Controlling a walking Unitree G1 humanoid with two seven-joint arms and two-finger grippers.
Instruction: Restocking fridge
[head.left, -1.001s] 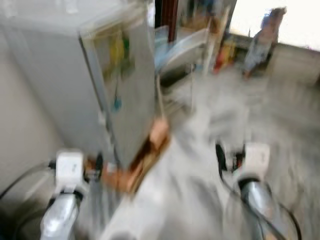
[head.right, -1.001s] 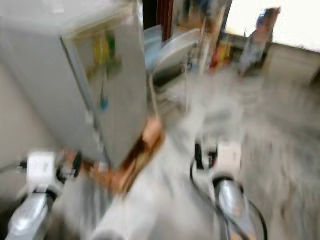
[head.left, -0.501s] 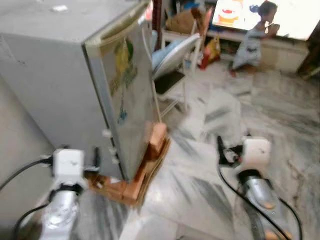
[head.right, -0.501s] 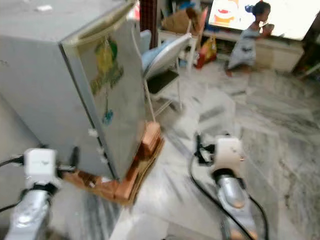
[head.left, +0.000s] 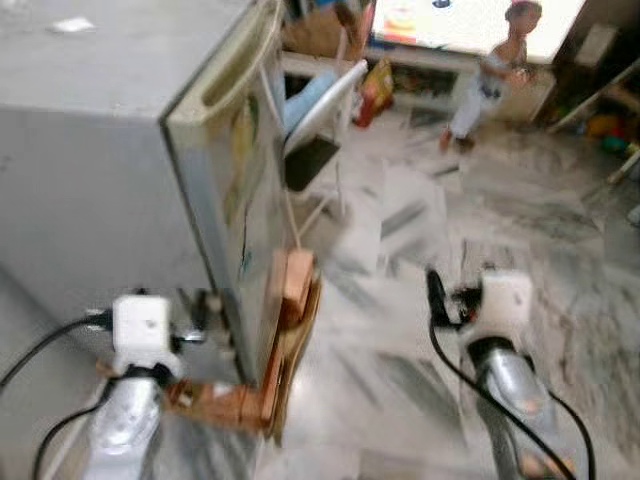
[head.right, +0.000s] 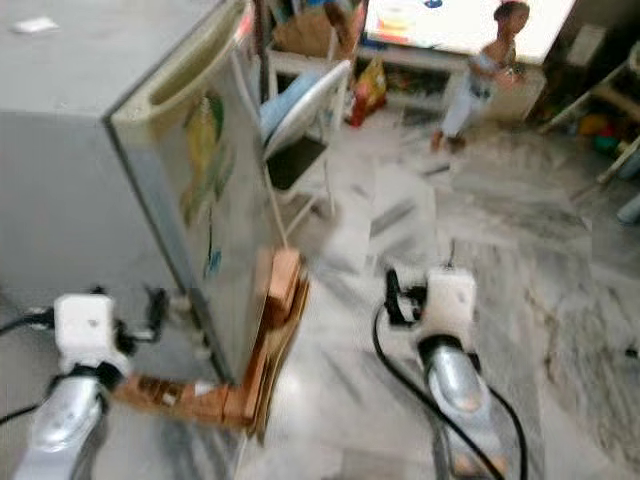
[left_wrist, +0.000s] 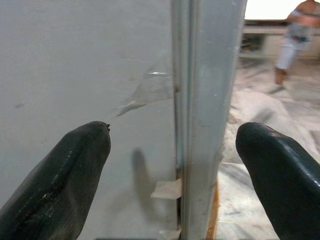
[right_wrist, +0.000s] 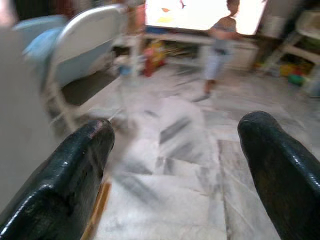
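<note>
A grey fridge (head.left: 110, 170) fills the left side, its door (head.left: 245, 180) shut and marked with colourful stickers. It stands raised on bricks (head.left: 295, 280) and cardboard. My left gripper (head.left: 198, 312) is open low down at the fridge's front corner. In the left wrist view its fingers (left_wrist: 60, 180) straddle the door's edge (left_wrist: 205, 110) without touching it. My right gripper (head.left: 437, 295) hangs open over the marble floor to the right of the fridge, with nothing between its fingers (right_wrist: 65, 175).
A white folding chair (head.left: 322, 110) with a blue cushion stands just past the fridge door. A person (head.left: 488, 65) stands far back before a bright screen (head.left: 450, 15). More bricks (head.left: 215, 405) line the fridge's base. Open marble floor (head.left: 400, 230) lies to the right.
The camera has swung and steadied, so the fridge now sits nearer and more edge-on. My left gripper has come closer to the fridge's front corner. The right arm has turned too.
</note>
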